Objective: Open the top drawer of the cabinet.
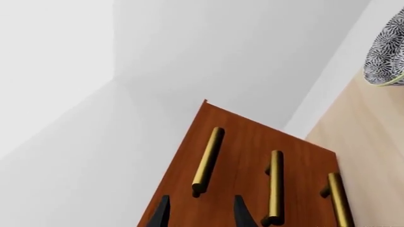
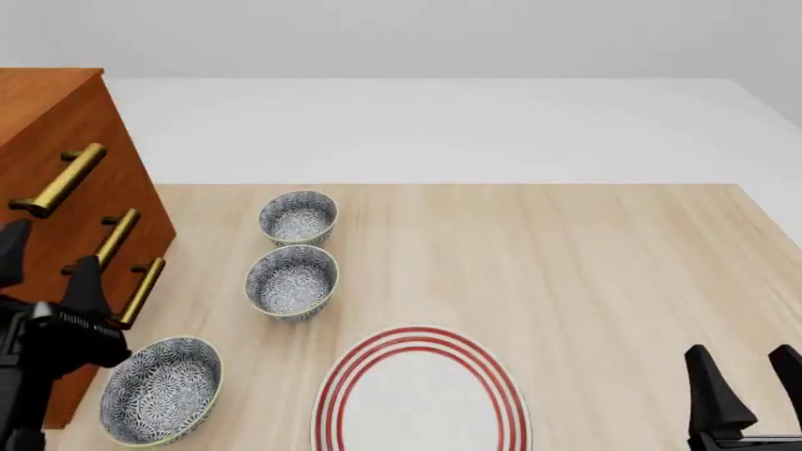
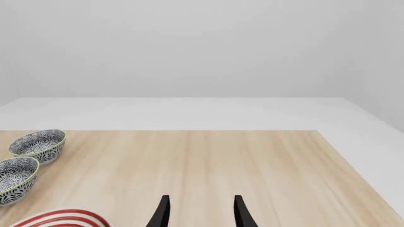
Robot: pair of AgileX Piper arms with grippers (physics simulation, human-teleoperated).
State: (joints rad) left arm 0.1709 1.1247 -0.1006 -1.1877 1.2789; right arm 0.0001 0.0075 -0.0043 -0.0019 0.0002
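Our left claw (image 2: 44,268) gaped, gripping nothing, just short of the cabinet (image 2: 56,160) at the table's left edge. Its top drawer (image 1: 218,142) sat closed, the handle (image 1: 207,161) ungrabbed; grasping and pulling remained. Our right claw (image 2: 742,381) idled, spread wide.

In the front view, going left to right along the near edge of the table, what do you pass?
Left gripper → nearest patterned bowl → red-ringed plate → right gripper.
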